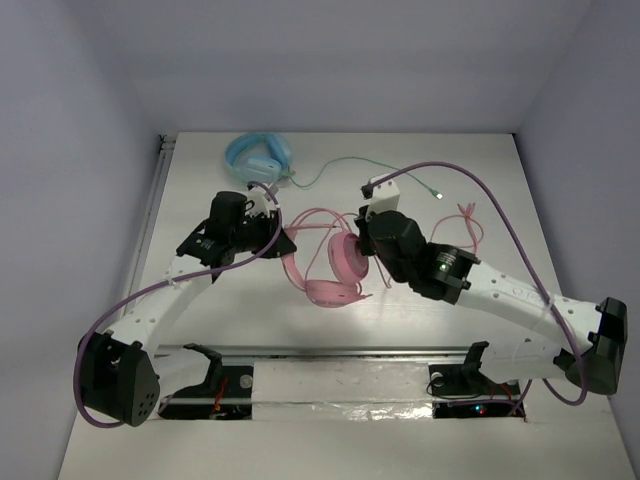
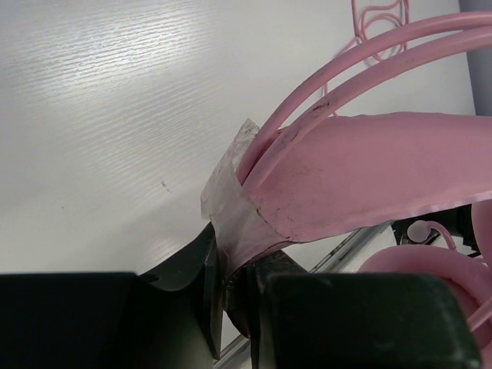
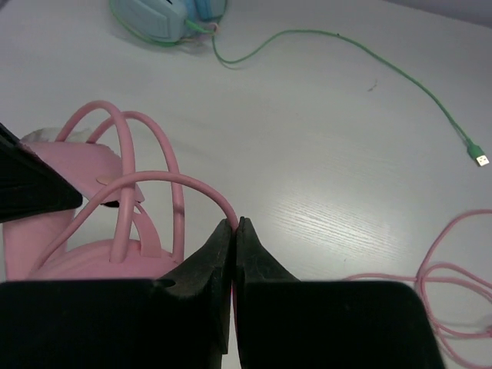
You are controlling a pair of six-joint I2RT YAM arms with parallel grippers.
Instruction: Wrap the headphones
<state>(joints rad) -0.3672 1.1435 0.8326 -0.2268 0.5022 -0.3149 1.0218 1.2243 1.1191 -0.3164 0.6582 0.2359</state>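
Grey walls, white surface (image 1: 190,190). Left of centre, clamped tight on the taped headband by the left pincer (image 2: 231,286): the headphones (image 1: 335,268), mid-surface. Pinched shut on the cable (image 3: 138,183): the right pincer (image 3: 233,231). Hold the band steady, draw taut, lay turns snug; mind the slack near the right edge.

Your left arm (image 1: 170,295) and right arm (image 1: 510,295) wear white shells between black joint housings, each with a black base block (image 1: 120,380). A purple cable (image 1: 520,240) loops along each arm. A green light (image 1: 441,268) glows on your right arm. Your left gripper (image 2: 231,278) and right gripper (image 3: 233,231) have black, wedge-shaped fingers (image 3: 192,269).
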